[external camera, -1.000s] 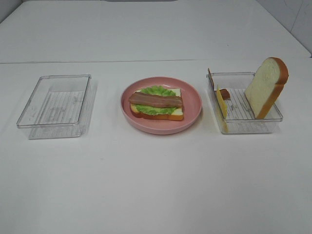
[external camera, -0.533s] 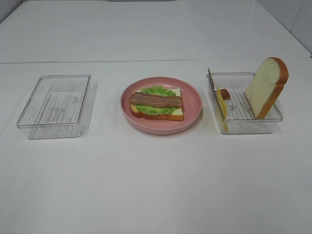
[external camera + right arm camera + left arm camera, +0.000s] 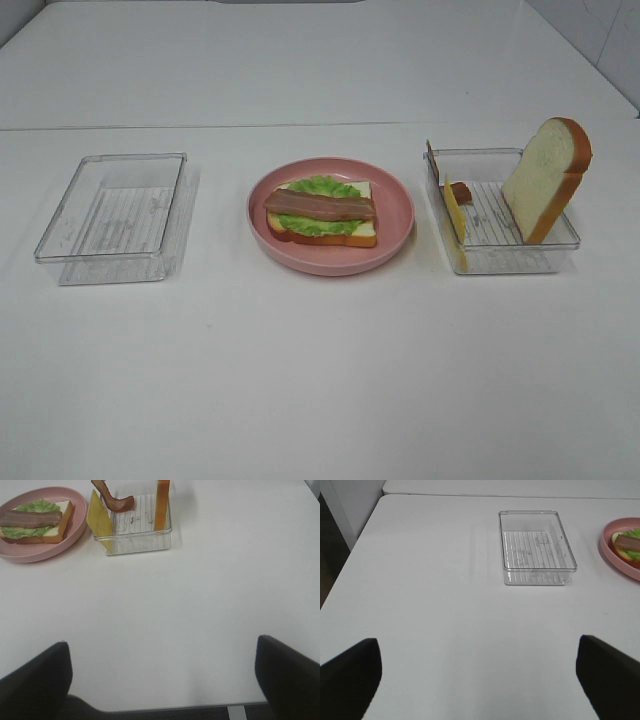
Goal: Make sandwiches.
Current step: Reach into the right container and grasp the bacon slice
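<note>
On the pink plate (image 3: 330, 262) lies a bread slice (image 3: 362, 235) topped with green lettuce (image 3: 322, 186) and a bacon strip (image 3: 320, 206). In the right clear tray (image 3: 500, 255) a second bread slice (image 3: 545, 180) stands on edge, with a yellow cheese slice (image 3: 456, 210) and another bacon strip (image 3: 460, 192) leaning at its left end. Neither gripper shows in the exterior high view. My left gripper (image 3: 480, 680) is open above bare table, well short of everything. My right gripper (image 3: 162, 677) is also open and empty, far from the tray (image 3: 135, 542) and cheese (image 3: 99, 519).
An empty clear tray (image 3: 115, 215) sits left of the plate and also shows in the left wrist view, empty tray (image 3: 535, 547). The white table's left edge (image 3: 350, 555) is near the left arm. A seam crosses the table behind the trays.
</note>
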`<act>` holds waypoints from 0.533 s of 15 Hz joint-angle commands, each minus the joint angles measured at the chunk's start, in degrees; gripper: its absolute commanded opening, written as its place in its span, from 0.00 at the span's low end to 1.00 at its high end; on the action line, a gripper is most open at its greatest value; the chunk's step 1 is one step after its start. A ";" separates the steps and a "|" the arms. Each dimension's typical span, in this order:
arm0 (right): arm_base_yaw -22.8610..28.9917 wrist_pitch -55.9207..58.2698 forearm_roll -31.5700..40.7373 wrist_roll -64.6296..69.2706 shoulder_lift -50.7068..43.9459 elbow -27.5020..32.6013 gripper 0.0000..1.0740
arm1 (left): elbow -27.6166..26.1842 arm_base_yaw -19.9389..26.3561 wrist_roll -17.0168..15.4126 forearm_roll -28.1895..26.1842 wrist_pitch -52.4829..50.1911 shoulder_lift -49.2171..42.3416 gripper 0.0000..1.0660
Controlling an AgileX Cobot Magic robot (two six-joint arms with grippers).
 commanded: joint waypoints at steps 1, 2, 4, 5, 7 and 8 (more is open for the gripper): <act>-0.23 -0.23 0.57 -0.11 -1.66 0.11 0.90 | 0.06 0.06 0.00 -0.46 -0.23 -1.03 0.94; -0.23 -0.74 0.80 -0.11 -0.97 -0.23 0.90 | 0.06 0.06 0.00 -0.46 -0.23 -1.03 0.94; -0.23 -2.12 0.40 -0.17 1.32 -1.55 0.90 | 0.06 0.06 0.00 -0.46 -0.23 -1.03 0.94; -0.23 -2.81 0.00 -0.17 2.64 -2.23 0.90 | 0.06 0.06 0.00 -0.46 -0.23 -1.03 0.94; -0.23 -7.05 0.00 -0.17 11.40 -5.50 0.90 | 0.06 0.06 0.00 -0.46 -0.23 -1.03 0.94; -0.23 -7.73 0.00 -0.17 13.18 -6.02 0.90 | 0.06 0.06 0.00 -0.46 -0.23 -1.03 0.94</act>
